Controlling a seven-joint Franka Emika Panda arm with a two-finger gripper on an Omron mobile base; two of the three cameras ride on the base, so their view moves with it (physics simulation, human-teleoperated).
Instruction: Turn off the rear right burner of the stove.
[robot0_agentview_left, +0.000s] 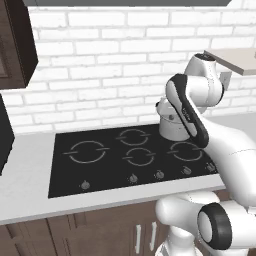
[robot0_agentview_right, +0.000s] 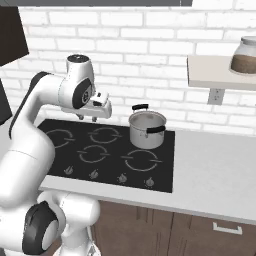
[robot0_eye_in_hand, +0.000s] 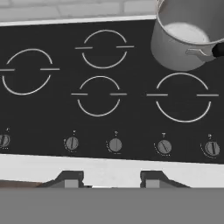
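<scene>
Stove (robot0_agentview_left: 125, 155) set in worktop (robot0_agentview_left: 30, 185), pot (robot0_agentview_left: 171, 125) at rear right. Right base view: end effector (robot0_agentview_right: 87, 119) hovers over stove's left. Hand view: fingertips (robot0_eye_in_hand: 70, 178) apart, open; five knobs (robot0_eye_in_hand: 115, 145) in row.

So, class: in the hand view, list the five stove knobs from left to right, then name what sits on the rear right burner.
Far-left knob → second knob → middle knob → fourth knob → far-right knob. A steel pot sits on the rear right burner of the stove.
</scene>
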